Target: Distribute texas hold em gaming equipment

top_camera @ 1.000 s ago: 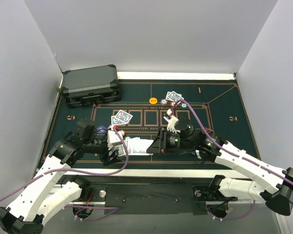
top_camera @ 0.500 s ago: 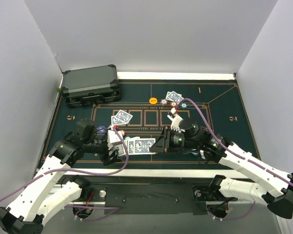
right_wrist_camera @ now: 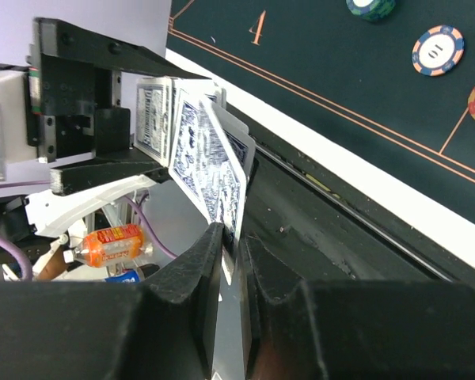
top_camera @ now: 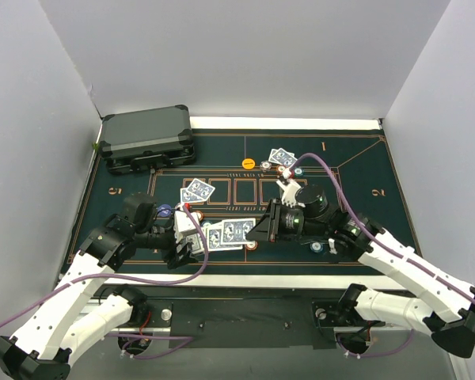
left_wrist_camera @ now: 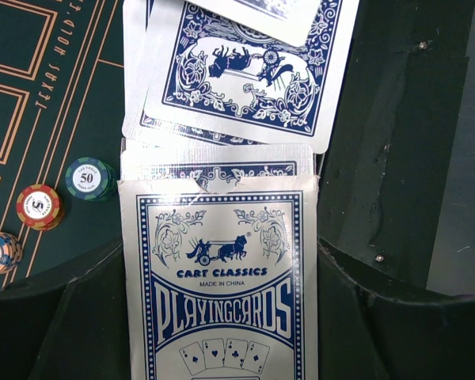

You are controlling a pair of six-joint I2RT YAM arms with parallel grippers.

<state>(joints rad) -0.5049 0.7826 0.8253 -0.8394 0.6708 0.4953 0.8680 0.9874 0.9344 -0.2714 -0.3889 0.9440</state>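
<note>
pack (left_wrist_camera: 218, 293): blue-backed box of playing cards, clamped between the left fingers (left_wrist_camera: 63, 317) low over the near part of the mat, left of centre.
card (top_camera: 240, 229): back up, clear of the pack's open end with one or two more fanned under it.
right fingers (right_wrist_camera: 182, 317): nearly closed, pinching that card by its edge.
pairs: two backs-up cards (top_camera: 197, 191) left of the mat's row of boxes, and two more (top_camera: 283, 157) farther back, right of centre.
chips: an orange one (top_camera: 248, 164) left of the far pair; a teal one (left_wrist_camera: 91, 178) and a red one (left_wrist_camera: 39, 207) on the mat beside the pack.
mat (top_camera: 364, 190): dark green with orange lines, covering the tabletop.
case (top_camera: 146, 138): dark grey, closed, at the far left corner.
</note>
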